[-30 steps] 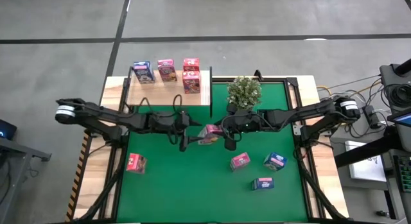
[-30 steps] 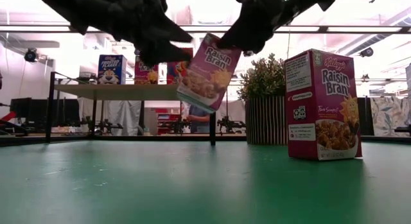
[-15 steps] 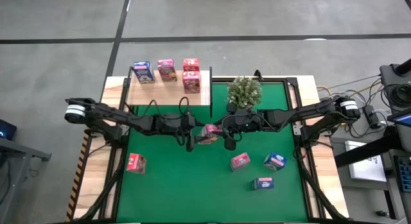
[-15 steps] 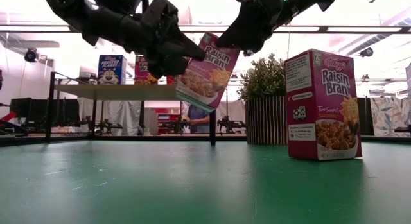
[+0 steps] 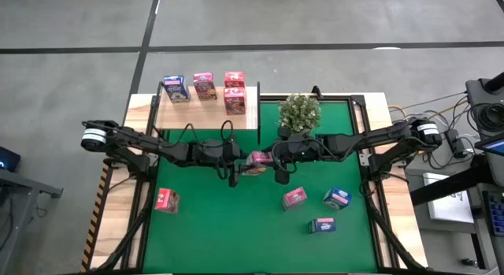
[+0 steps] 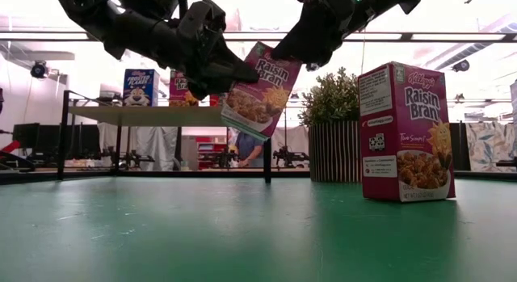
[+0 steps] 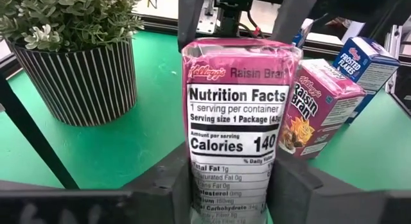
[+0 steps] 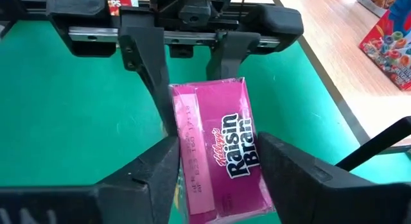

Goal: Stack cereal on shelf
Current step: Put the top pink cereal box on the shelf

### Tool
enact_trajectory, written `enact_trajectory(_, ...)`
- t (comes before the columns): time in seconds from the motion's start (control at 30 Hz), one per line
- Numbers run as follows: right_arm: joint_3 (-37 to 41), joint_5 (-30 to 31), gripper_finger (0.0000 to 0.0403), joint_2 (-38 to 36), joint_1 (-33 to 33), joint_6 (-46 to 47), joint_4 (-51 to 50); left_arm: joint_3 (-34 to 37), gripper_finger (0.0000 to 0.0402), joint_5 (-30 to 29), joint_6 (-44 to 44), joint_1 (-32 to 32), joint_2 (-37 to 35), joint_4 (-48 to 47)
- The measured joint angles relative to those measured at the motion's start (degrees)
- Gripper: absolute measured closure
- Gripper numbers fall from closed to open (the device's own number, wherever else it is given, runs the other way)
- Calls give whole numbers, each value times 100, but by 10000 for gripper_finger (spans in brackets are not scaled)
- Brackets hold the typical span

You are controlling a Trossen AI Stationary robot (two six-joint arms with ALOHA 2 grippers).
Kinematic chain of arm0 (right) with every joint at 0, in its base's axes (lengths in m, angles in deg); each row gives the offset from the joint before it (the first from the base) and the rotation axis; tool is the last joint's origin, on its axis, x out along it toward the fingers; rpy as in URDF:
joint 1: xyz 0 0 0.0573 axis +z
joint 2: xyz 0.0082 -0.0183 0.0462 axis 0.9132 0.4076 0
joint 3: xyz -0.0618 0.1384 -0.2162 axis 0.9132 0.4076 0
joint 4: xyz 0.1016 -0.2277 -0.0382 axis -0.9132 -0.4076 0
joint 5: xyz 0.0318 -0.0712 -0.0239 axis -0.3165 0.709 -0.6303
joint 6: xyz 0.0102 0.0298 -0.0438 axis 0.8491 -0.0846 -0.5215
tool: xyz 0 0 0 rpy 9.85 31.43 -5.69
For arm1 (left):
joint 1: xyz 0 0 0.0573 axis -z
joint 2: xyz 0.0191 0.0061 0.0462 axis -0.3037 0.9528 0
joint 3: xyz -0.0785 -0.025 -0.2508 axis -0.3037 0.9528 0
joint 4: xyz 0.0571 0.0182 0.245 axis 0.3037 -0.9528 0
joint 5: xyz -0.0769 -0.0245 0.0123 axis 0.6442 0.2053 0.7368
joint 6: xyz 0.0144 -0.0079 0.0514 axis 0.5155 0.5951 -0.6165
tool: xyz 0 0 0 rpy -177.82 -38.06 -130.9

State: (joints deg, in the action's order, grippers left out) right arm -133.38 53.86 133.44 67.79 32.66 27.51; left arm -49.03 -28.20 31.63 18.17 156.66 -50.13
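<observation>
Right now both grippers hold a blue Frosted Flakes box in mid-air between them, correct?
Not quite: the box held between the left gripper and right gripper is a pink Raisin Bran one, as the low view shows. It is in mid-air, as stated.

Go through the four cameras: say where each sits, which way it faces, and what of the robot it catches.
High: overhead, straight down; both arms, shelf, left hand and right hand meeting at one pink box.
Low: mat level, looking across; both arms enter from above.
Left wrist: along its own fingers, facing the plant.
Right wrist: down past its fingers at the mat, the left hand opposite.
All four share that pink box.
</observation>
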Motion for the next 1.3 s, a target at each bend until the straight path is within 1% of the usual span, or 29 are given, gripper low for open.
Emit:
enact_trajectory(0.13,-53,-17,171,0,0,5,-11,0,287,-5,-61,0,-19,0)
enact_trajectory(0.23,-220,-30,146,-70,2,-95,-163,0,290,-7,-131,11,-72,0)
enact_trajectory(0.33,-459,-28,127,-211,2,-272,-476,0,291,-9,-307,43,-290,-18)
enact_trajectory(0.4,-572,-26,120,-351,2,-371,-709,0,291,-5,-471,76,-526,-16)
enact_trajectory(0.5,-580,-27,116,-634,2,-430,-731,16,291,-11,-696,124,-946,-68)
enact_trajectory(0.63,-346,-23,122,-1016,5,-466,-648,147,291,-7,-930,198,-1523,-136)
enact_trajectory(0.77,188,-30,130,-1183,30,-470,106,406,291,3,-961,221,-2074,-12)
enact_trajectory(0.87,540,-250,130,-1142,35,-466,758,599,291,-2,-952,221,-2361,144)
enact_trajectory(0.93,728,-343,125,-1019,35,-451,1364,734,291,0,-939,221,-2491,393)
enact_trajectory(1.0,881,-349,117,-887,35,-388,1870,852,291,0,-939,223,-2540,668)
enact_trajectory(1.07,924,-349,107,-717,35,-356,2289,919,291,3,-937,223,-2574,741)
enact_trajectory(1.3,881,-343,72,38,25,-463,3288,863,291,48,-939,232,-2531,861)
